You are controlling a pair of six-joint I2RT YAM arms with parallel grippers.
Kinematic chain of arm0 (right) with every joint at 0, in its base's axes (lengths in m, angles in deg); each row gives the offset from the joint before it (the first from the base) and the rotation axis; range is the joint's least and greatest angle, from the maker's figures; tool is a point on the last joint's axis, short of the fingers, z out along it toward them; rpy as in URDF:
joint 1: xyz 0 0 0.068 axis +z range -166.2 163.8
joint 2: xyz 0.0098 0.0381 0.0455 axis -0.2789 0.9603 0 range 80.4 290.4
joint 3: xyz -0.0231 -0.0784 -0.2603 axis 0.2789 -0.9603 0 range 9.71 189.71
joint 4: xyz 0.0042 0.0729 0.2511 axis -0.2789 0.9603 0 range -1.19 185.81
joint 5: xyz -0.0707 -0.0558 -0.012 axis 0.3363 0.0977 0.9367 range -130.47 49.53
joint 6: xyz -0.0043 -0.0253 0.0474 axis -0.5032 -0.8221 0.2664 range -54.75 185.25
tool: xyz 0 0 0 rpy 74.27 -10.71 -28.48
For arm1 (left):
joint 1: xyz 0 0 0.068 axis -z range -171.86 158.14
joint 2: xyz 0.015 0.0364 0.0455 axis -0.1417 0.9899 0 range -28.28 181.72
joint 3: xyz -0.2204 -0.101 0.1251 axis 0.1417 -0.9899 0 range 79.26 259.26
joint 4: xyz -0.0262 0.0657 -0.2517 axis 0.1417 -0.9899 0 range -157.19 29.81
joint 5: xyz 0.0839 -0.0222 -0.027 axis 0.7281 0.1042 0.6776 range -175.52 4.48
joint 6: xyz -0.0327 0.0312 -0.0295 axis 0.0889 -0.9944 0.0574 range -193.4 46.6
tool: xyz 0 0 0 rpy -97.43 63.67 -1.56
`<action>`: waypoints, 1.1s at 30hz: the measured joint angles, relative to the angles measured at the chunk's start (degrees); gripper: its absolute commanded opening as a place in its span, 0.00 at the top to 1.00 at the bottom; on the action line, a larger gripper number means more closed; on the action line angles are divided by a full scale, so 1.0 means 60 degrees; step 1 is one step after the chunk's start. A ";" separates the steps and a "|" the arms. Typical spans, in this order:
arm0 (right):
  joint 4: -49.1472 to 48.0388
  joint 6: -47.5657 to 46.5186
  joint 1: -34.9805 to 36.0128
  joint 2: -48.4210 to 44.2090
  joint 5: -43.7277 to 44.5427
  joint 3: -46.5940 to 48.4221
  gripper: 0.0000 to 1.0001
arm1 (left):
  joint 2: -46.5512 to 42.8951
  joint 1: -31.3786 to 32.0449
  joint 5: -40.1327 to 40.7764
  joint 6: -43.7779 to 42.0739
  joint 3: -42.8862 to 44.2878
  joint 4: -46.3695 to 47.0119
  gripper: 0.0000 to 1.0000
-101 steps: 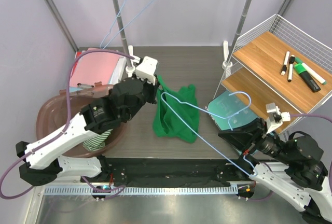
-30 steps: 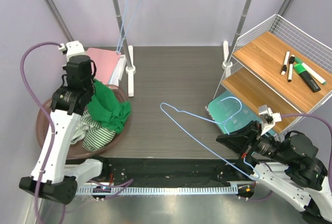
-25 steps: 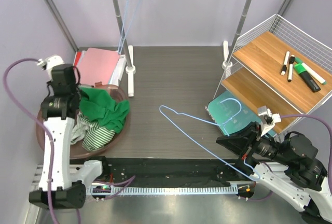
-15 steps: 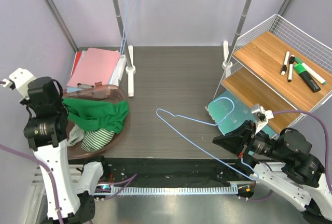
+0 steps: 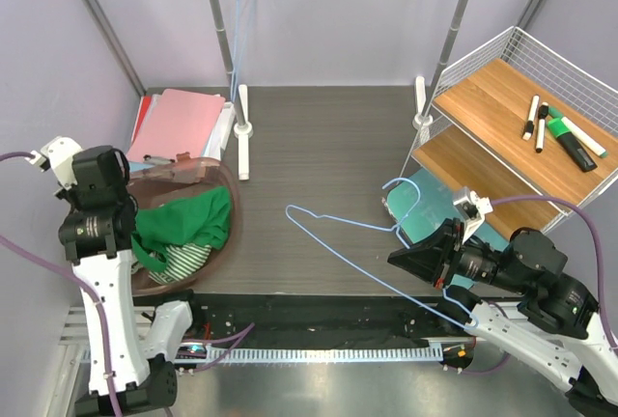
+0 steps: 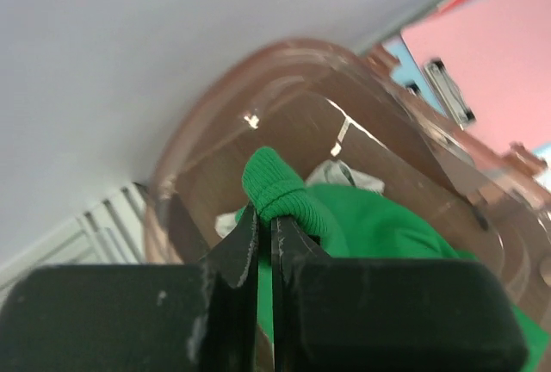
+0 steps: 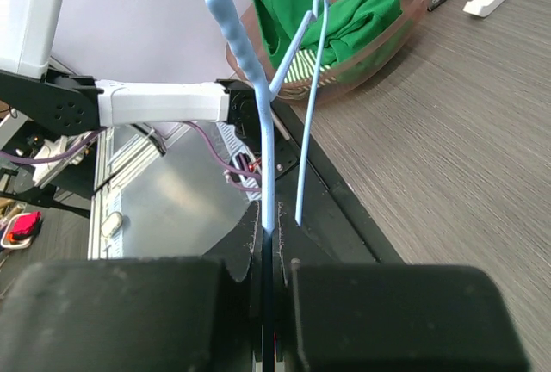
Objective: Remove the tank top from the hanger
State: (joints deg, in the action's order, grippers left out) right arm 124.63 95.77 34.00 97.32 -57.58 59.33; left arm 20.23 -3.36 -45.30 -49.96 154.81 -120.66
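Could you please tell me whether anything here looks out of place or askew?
The bare blue hanger juts slantwise over the table, clamped in the right tool instead of hanging up. The green tank top lies bunched in the brown basin, one fold pinched in the left tool.

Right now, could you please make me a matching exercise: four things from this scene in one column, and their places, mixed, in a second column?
Things:
1. tank top
2. hanger
3. markers
4. pink folder

Places:
A. on the wooden shelf
B. in the shut right gripper
C. behind the basin
D. in the basin, pinched by the left gripper

Pairs: 1-D, 2-B, 3-A, 4-C
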 measured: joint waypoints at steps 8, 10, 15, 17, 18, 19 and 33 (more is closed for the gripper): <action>-0.0007 -0.0004 0.0000 0.0084 0.0197 -0.0004 0.99 | -0.0295 0.0000 -0.1905 0.0834 -0.1588 0.0382 0.35; -0.0007 -0.0004 0.0000 0.0142 0.0248 -0.0004 0.99 | -0.0342 0.0000 -0.2127 0.1056 -0.1800 0.0397 0.24; -0.0004 0.0004 0.0000 0.0262 0.0328 -0.0004 0.99 | -0.0794 0.0000 -0.2827 0.1763 -0.1953 0.0444 0.09; 0.0000 0.0015 0.0000 0.0299 0.0397 0.0000 0.99 | -0.1315 0.0000 -0.3206 0.2007 -0.1945 0.0546 0.10; 0.0004 0.0029 0.0000 0.0313 0.0433 0.0000 0.99 | -0.1588 -0.0004 -0.3461 0.2080 -0.1934 0.0616 0.11; 0.0004 0.0044 0.0000 0.0331 0.0484 0.0000 0.99 | -0.1814 -0.0004 -0.3814 0.2138 -0.1927 0.0736 0.13; -0.0124 0.0452 0.0000 0.1690 0.1800 0.0087 0.99 | -0.2605 0.0062 -1.2597 0.4186 -0.2473 0.5042 0.12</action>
State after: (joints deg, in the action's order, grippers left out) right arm 123.88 98.48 34.00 107.47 -46.78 59.86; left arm 4.60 -2.99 -120.88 -24.85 139.97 -90.41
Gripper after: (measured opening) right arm 0.057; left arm 0.879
